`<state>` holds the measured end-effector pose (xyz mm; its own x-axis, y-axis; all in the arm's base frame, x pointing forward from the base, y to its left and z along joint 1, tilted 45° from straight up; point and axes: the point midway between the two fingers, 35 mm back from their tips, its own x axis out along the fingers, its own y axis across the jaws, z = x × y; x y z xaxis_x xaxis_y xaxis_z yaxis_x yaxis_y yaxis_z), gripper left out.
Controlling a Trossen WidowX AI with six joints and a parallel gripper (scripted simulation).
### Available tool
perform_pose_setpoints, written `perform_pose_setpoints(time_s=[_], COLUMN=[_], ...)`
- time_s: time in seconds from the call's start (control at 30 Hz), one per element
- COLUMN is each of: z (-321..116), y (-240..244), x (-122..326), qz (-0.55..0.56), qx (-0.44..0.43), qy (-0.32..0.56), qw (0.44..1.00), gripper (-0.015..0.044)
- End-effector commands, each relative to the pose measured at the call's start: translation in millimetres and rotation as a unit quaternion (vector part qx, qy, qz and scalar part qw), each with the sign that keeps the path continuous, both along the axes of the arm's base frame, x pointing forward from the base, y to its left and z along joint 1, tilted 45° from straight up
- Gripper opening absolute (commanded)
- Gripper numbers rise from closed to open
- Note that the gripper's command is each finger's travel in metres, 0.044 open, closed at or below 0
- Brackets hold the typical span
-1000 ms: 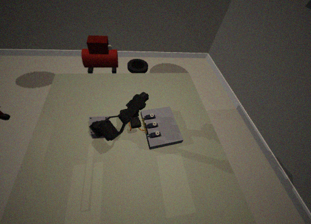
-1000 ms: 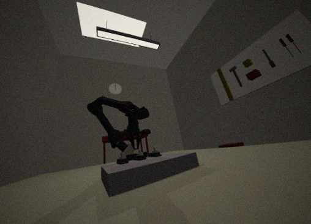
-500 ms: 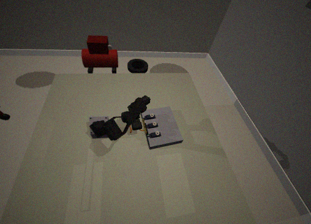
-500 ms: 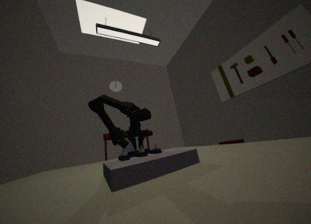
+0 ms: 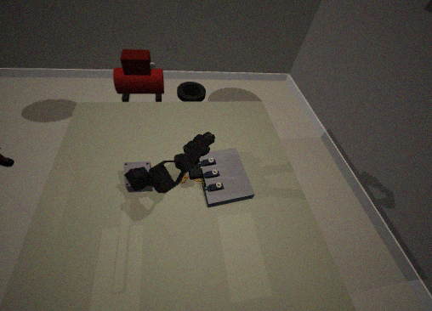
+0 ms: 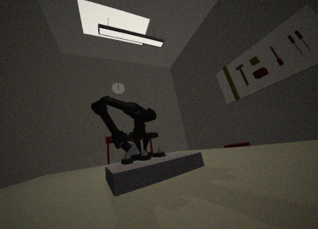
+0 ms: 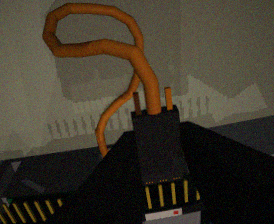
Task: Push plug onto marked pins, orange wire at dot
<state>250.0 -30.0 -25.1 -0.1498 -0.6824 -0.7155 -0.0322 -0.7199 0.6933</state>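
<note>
My gripper (image 7: 157,136) is shut on the black plug (image 7: 159,137), its dark fingers on both sides. In the wrist view, the plug's front end is just above a row of yellow pins (image 7: 161,194); whether they touch cannot be told. A pale band (image 7: 158,215) with a red dot (image 7: 176,212) at its right end marks three pins. The brighter orange wire (image 7: 168,97) is at the plug's right, the brown wire (image 7: 136,103) at its left. The plug looks slightly turned against the row and a little right of the band. The grey holder (image 5: 234,175) (image 6: 156,174) carries the servos.
Three dark servos (image 5: 207,161) (image 5: 211,173) (image 5: 216,187) sit on the holder. Another row of pins (image 7: 28,211) lies at the lower left of the wrist view. The lead (image 7: 90,48) loops above the plug there. The arm's base plate (image 5: 147,166) is left of the holder.
</note>
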Motion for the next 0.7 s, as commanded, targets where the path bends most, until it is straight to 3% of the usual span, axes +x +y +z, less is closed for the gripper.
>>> perform_pose_setpoints(time_s=[0.0,0.67], z=[1.5,0.2], y=[-1.3,-2.1], x=[4.0,14.5], qz=[0.001,0.001], qx=[-0.001,-0.001], qy=[-0.001,-0.002], qw=[1.0,1.0], gripper=[0.0,0.0])
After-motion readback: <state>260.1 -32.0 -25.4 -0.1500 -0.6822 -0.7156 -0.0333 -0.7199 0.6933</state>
